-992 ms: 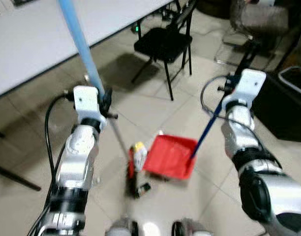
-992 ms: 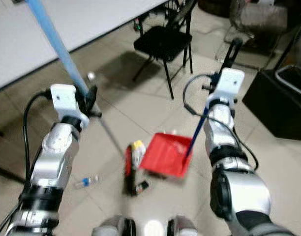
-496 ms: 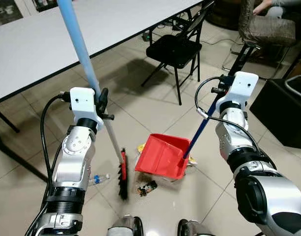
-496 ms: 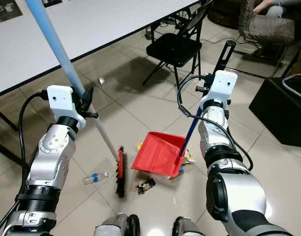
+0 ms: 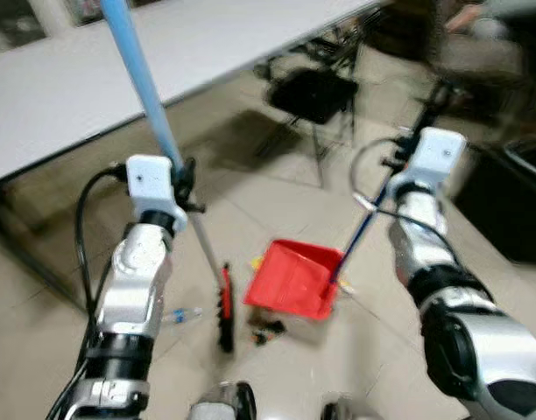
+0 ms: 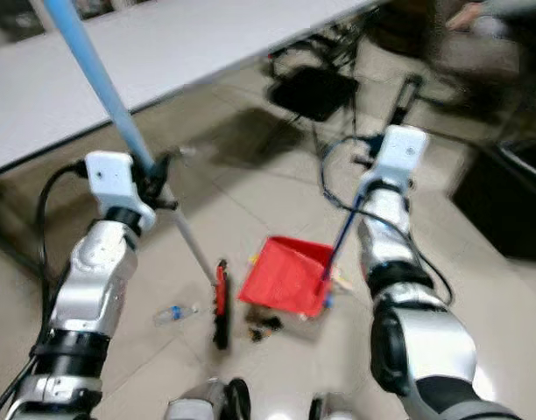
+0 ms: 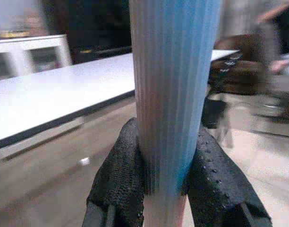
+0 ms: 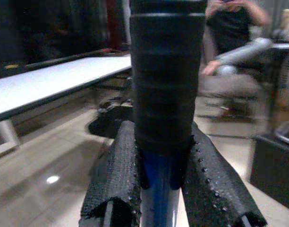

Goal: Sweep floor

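My left gripper is shut on the light blue broom handle; its two black fingers clamp the ribbed shaft. The broom's red and black head rests on the tiled floor. My right gripper is shut on the dark blue dustpan handle, gripping just below its black grip. The red dustpan is held just above the floor to the right of the broom head. Small dark litter lies in front of the pan, yellow scraps at its left edge.
A clear plastic bottle lies on the floor left of the broom head. A long white table runs along the back left, a black folding chair behind the pan. A dark bin stands at the right. A person sits farther back.
The camera has shifted and blurred. The broom head is still just left of the dustpan, with dark litter on the floor in front of the pan. Both grips are unchanged.
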### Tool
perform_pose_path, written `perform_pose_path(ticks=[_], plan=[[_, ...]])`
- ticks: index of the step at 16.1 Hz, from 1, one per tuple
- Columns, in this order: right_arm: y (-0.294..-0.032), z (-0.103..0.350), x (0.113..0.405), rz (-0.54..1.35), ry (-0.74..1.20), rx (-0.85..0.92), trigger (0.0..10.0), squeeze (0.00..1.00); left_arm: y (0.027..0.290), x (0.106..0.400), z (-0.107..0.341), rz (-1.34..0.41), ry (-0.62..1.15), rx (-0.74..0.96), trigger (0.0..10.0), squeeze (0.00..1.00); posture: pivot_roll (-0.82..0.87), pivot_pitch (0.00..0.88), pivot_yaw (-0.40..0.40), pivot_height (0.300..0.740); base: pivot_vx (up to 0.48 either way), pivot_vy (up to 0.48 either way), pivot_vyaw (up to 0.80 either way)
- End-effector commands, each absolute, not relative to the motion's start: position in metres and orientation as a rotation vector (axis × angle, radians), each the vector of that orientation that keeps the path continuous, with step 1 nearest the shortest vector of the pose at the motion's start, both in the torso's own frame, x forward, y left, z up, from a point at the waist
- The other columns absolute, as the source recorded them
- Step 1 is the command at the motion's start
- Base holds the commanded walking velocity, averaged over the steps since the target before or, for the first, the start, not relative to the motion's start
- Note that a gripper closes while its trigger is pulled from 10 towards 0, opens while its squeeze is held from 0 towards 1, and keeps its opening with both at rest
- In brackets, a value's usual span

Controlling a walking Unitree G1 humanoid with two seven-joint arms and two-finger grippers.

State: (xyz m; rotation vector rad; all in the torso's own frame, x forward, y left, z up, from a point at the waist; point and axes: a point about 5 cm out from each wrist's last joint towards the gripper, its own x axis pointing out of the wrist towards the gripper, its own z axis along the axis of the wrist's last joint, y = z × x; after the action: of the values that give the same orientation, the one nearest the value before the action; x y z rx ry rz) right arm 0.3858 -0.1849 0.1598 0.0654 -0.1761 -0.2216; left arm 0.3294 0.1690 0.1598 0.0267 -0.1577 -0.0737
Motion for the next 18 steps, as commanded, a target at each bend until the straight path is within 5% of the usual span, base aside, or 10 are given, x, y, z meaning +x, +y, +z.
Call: perform_pose_path(ticks=[1, 18], plan=[[-0.1786, 0.1694, 0.3884, -0.209, -0.216, 0.089, 10.0, 0.0, 0.1729, 0.3293, 0.169, -0.062, -0.196, 0.041, 10.0, 0.0, 0.02, 0.126, 0.071, 0.74, 0.292, 0.0, 0.0], [-0.1813, 0.1694, 0.388, -0.222, -0.218, 0.086, 10.0, 0.0, 0.1714, 0.3289, 0.1676, -0.074, -0.189, 0.048, 10.0, 0.0, 0.02, 0.121, 0.077, 0.74, 0.324, 0.0, 0.0]])
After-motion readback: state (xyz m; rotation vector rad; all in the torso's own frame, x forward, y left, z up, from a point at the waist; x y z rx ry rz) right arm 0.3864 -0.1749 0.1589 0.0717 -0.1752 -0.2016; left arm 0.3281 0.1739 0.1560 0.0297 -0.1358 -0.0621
